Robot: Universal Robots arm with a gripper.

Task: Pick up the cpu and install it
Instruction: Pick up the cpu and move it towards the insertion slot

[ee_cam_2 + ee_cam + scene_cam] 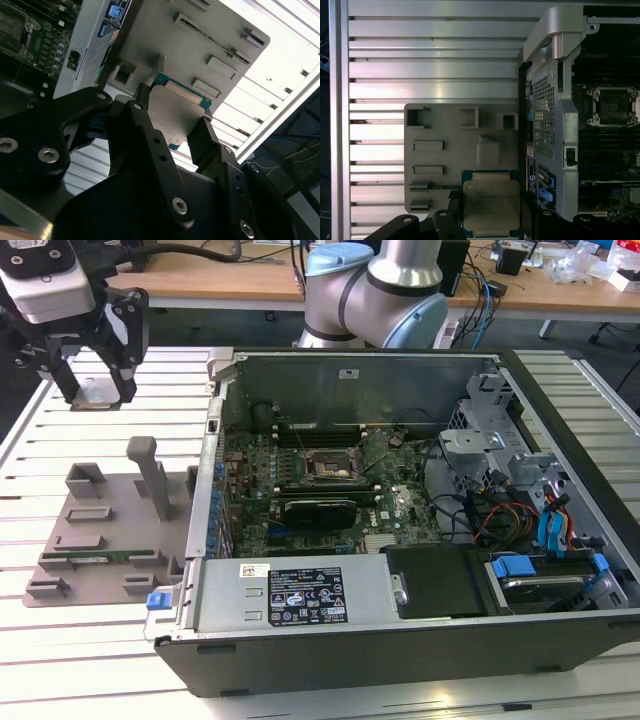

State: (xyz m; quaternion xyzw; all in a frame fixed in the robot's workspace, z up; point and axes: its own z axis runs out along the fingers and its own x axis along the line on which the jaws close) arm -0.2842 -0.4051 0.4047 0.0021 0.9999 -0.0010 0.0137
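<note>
Pincer: my black two-finger pincer (97, 386) was clamped on opposite edges of the chip.
Chip: the flat square cpu (491, 206) with its silver-grey metal top hung between my fingers, above the grey plastic tray (110, 530).
Risk: the edge grip was thin, so a slip or tilt could drop it or damage the black metal-framed socket (330, 468), well off to my side.
Surface: pale slatted metal table (60, 660) beneath me.
Room: wooden bench (230, 280) beyond me.

No print legible enough to read. Black label (305, 597) with rows of small white marks on power supply (225, 605), exterior view; white barcode sticker (254, 569) just beside it. Faint etched lines on cpu (491, 206) lid, unreadable. Blue stickers (544, 191) on computer case (555, 125) edge, text too small.
</note>
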